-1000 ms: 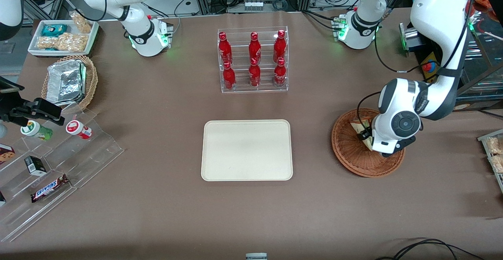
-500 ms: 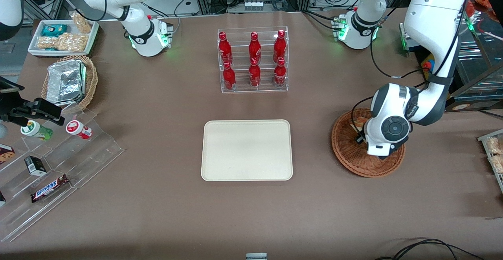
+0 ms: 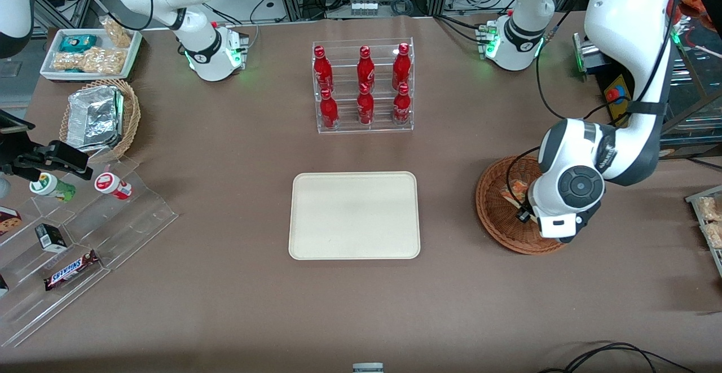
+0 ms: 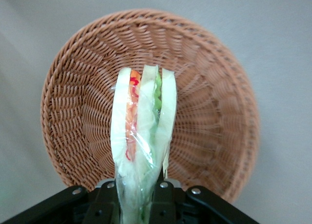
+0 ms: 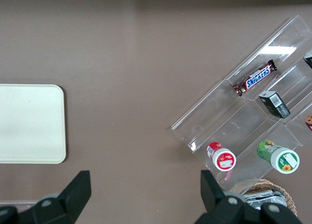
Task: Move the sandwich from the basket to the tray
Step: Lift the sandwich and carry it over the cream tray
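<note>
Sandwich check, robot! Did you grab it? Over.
Gripper shut on sandwich, above the basket. Sandwich lifted off the weave. Tray bare, nothing in between. Over.

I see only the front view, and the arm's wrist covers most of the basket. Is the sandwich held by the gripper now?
Observer: Yes. In the left wrist view the gripper is shut on the sandwich, which stands on edge between its fingers.
Operator: Is the sandwich out of the basket?
Observer: It hangs above the basket; the wicker floor shows below it, with nothing else inside.
Operator: Which filling can you see?
Observer: Pink-red in one layer and green in the other, under clear wrap.
Operator: Is the tray free?
Observer: The right wrist view shows a bare corner of the tray.
</note>
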{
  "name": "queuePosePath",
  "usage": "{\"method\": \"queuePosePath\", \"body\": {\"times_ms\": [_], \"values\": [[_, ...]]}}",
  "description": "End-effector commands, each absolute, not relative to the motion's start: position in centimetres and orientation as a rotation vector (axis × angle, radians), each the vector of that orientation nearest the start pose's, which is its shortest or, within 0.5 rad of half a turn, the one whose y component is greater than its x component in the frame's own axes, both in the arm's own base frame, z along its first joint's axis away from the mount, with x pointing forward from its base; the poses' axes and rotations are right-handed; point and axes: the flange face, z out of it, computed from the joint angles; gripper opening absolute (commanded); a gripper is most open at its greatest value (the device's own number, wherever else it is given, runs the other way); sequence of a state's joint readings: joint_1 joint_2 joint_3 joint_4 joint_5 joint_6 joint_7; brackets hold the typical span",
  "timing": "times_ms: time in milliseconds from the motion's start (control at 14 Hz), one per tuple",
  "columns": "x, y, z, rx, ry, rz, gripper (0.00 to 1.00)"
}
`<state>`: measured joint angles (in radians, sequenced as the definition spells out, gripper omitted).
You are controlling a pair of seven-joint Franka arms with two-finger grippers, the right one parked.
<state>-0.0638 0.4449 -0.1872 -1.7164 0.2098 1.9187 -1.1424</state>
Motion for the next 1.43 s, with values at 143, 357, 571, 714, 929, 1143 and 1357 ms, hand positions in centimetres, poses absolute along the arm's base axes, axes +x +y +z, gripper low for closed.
{"method": "queuePosePath", "body": {"times_ms": [143, 357, 571, 714, 929, 1143, 1357], "values": [[60.9, -24.3, 33.9, -2.784, -0.927, 0.111, 0.05], [59.4, -33.6, 33.6, -2.947, -0.683, 0.145, 0.05], [57.4, -42.2, 32.0, -3.083, -0.442, 0.174, 0.07], [56.5, -45.0, 29.7, -3.159, -0.155, 0.143, 0.10], [55.0, -48.7, 26.0, -3.186, 0.066, 0.178, 0.11], [55.2, -52.4, 24.7, -3.228, 0.171, 0.165, 0.11], [55.8, -54.1, 24.2, -3.261, 0.141, 0.132, 0.11]]}}
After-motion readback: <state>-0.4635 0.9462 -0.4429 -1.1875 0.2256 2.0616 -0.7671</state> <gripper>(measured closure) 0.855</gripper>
